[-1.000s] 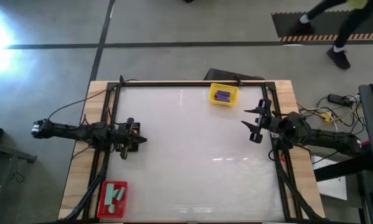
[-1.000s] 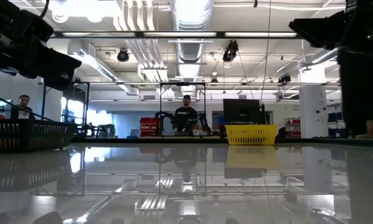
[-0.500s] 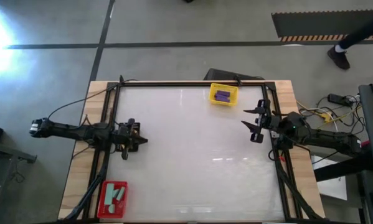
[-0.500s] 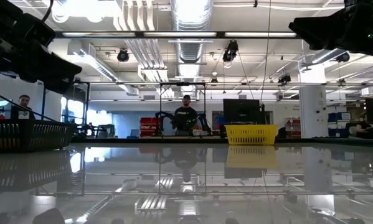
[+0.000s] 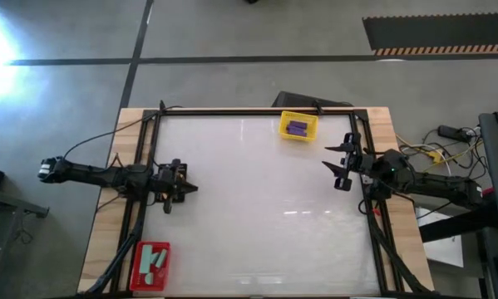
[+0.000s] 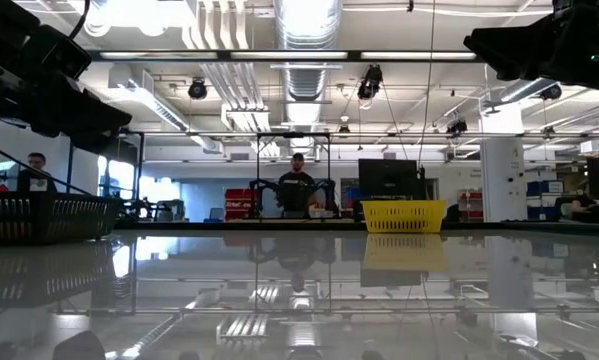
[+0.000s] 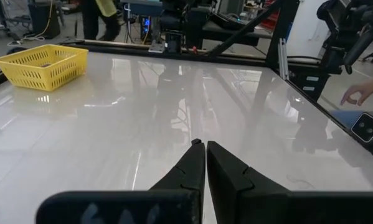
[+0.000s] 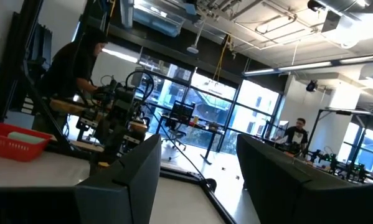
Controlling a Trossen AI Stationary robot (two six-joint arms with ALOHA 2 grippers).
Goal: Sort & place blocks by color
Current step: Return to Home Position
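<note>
– table (image 5: 257,208) surface: no loose block shows on it. purple blocks (image 5: 297,128) lie in the yellow tray (image 5: 283,124), teal blocks (image 5: 153,259) in the red tray (image 5: 134,267). a dark tray (image 6: 44,215) shows in the low view, contents hidden.
– so the sorting is done?
– judged complete as far as can be seen, bar parking the arms. left gripper (image 5: 187,188): fingers (image 7: 189,168) all but touching, nothing between them; teal blocks well apart, back and to one side of the tips. right gripper (image 5: 332,166): fingers (image 8: 121,180) about half open, nothing held; purple blocks near, off to one side of the tips, not between them.
– changes over the last second?
– slight. left arm has sunk a shade in the low view. right arm and the trays are unmoved. a person walking past the far right corner has gone from the high view.
</note>
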